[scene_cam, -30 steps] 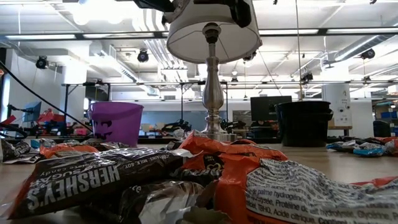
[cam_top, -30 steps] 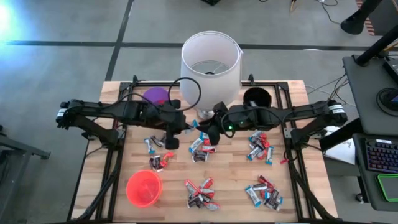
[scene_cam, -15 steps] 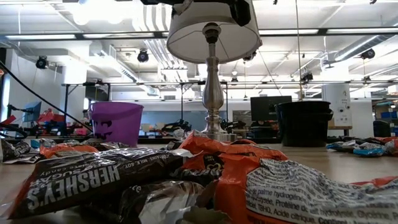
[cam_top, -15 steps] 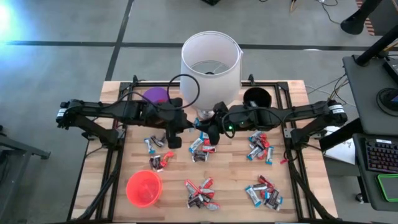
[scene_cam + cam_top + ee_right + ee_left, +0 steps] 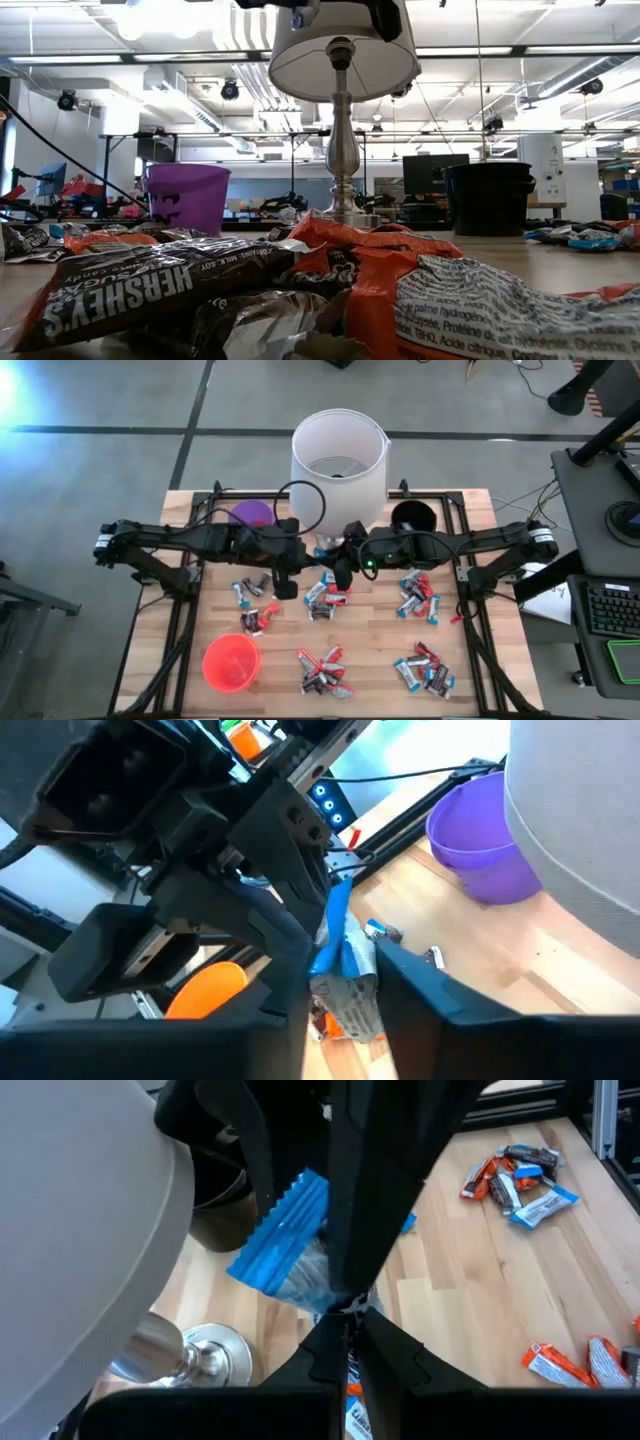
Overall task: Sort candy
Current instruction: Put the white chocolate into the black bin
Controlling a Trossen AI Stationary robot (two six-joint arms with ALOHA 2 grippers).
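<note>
A light blue-and-white candy [image 5: 290, 1240] hangs in the air beside the lamp's base [image 5: 200, 1355], between both grippers. My left gripper [image 5: 345, 1305] comes from the table's left and is shut on one end of it. My right gripper [image 5: 345, 985] comes from the right, and its fingers close on the candy's other part [image 5: 345, 995]. In the high view the two grippers meet near the table's middle [image 5: 318, 570]. More candy lies in loose heaps on the wooden table [image 5: 322, 670], [image 5: 418, 595]. My left gripper pinches the candy's silvery-white end [image 5: 318, 1288] between its two shut fingertips, coming slanting down from the table's left. The candy sticks up and away from the fingers, lifted clear of the table. My right gripper has the candy's lower, crinkled part [image 5: 350, 1005] between its two fingers [image 5: 300, 985], coming nearly level from the table's right. The blue end [image 5: 335, 920] stands up above the fingers, and the candy is clear of the table.
A white-shaded lamp [image 5: 338, 455] stands at the back middle, close to both grippers. A purple cup [image 5: 250, 513] is at the back left, a black cup [image 5: 410, 517] at the back right and a red cup [image 5: 231, 662] at the near left. Other candy heaps [image 5: 424, 670], [image 5: 250, 600] lie around.
My left gripper has edged toward the table's right, closer to my right gripper, with the candy still in it and clear of the table.
</note>
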